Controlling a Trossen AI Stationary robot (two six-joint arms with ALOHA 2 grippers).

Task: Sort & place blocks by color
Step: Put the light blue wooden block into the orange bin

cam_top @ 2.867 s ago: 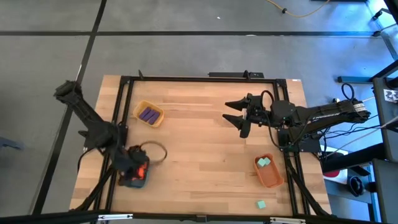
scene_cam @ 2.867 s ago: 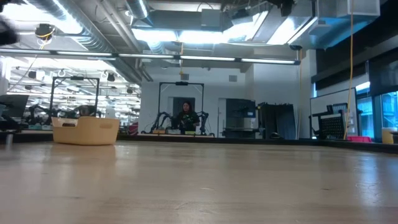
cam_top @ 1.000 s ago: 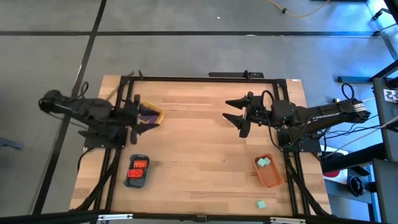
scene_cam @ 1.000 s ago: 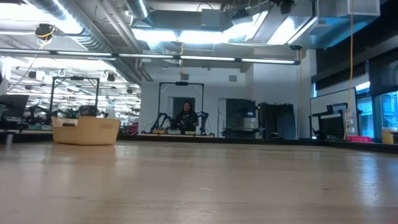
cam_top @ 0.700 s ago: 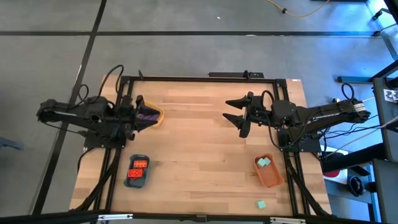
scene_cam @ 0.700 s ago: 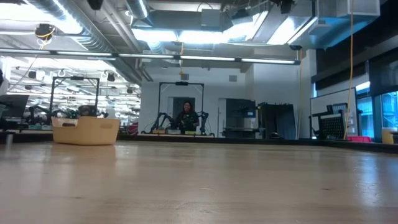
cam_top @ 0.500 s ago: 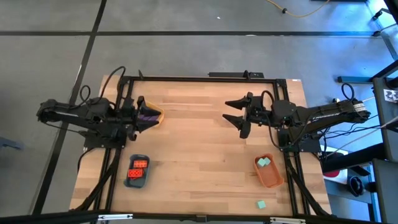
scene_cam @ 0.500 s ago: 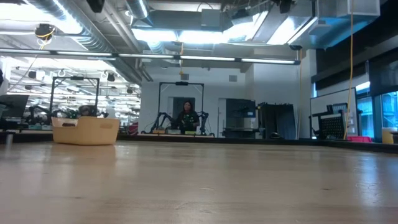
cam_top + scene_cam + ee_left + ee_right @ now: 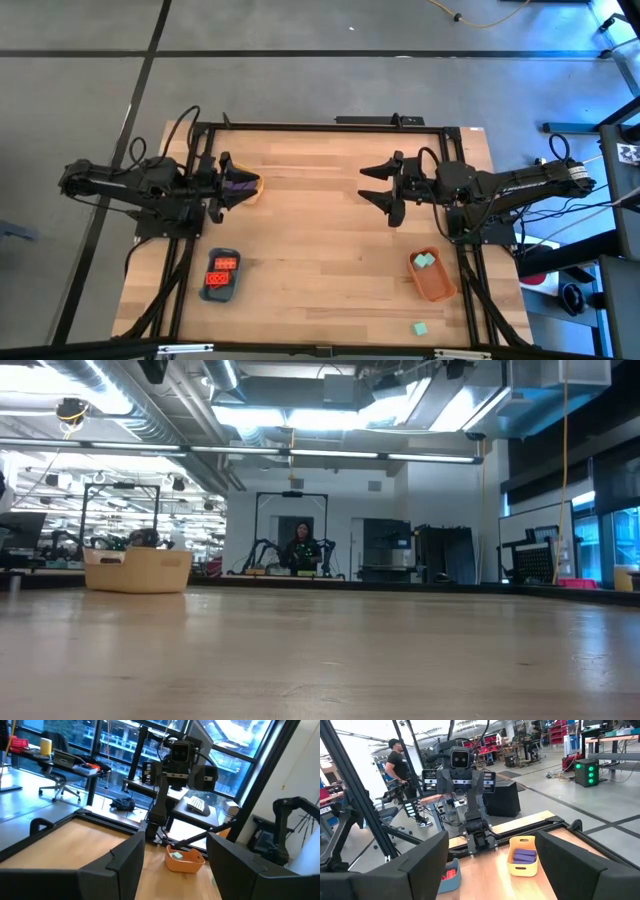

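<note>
Looking across the wooden table (image 9: 320, 240), both dark arms hang level above it with nothing in their fingers. The left gripper (image 9: 225, 184) sits by the yellow tray (image 9: 252, 186) at the far left, jaws half open and empty; the right gripper (image 9: 378, 186) hovers right of centre, jaws open wider. Purple blocks (image 9: 523, 855) lie in the yellow tray, orange-red blocks (image 9: 221, 271) in the blue tray (image 9: 208, 291) at the near left, and mint blocks (image 9: 425, 260) in the orange tray (image 9: 436, 285) at the near right. One loose mint block (image 9: 421, 328) rests alone on the table's near edge, just beyond the orange tray. It lies toward the near side from the right gripper, clearly the closer arm; the left is well apart. Being roughly square, it shows no long axis I can judge.
</note>
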